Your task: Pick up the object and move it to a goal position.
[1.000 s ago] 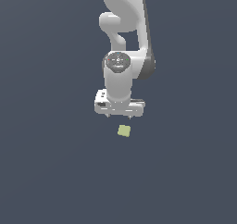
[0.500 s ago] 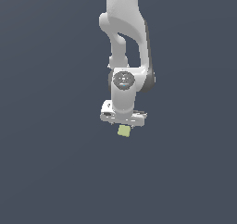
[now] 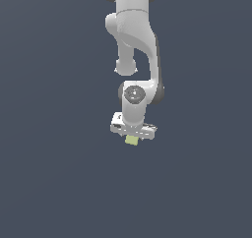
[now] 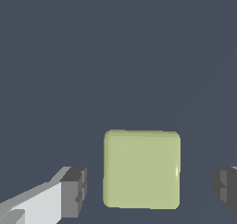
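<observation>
Lowered since a second ago: my gripper (image 3: 132,135), now straddling the cube (image 3: 131,140) on the floor, with left finger (image 4: 74,191), cube and right finger spaced apart, nothing clamped — descent looks not quite finished, closing comes after it.

I see the pale yellow-green cube (image 4: 141,169) sitting between my gripper (image 4: 152,190) fingertips (image 4: 74,191), a clear gap on each side of the cube, dark grey floor (image 4: 115,56) beyond it.
</observation>
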Controlling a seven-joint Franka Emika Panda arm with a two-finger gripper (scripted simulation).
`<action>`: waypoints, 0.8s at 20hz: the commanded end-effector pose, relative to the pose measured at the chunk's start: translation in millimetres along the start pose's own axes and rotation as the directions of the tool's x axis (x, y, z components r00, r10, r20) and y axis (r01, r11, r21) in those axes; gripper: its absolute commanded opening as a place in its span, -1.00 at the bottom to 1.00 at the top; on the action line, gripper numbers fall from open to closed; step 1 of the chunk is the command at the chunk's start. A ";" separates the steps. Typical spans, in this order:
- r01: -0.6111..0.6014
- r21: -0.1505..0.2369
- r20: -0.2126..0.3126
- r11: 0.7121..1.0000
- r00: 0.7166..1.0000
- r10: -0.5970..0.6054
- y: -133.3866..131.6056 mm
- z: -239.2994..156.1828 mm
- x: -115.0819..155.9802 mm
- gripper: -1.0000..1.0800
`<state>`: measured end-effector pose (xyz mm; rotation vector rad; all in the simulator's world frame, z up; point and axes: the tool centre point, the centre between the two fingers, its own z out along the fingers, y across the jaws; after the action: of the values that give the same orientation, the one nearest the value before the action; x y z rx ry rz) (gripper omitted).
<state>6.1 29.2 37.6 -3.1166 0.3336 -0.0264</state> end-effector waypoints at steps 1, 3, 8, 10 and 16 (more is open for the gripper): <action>-0.003 0.000 -0.003 1.000 1.000 0.003 -0.7 2.3 0.2 1.00; -0.001 0.000 -0.001 1.000 1.000 0.001 -0.2 1.5 -0.1 1.00; -0.002 0.000 -0.001 1.000 1.000 0.002 -0.4 12.7 -0.1 1.00; -0.003 0.000 -0.002 1.000 1.000 0.003 -0.5 21.1 -0.2 1.00; -0.004 0.000 -0.003 1.000 1.000 0.004 -0.3 32.5 -0.6 1.00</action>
<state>6.1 29.8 10.2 -3.1153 0.3415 -0.0314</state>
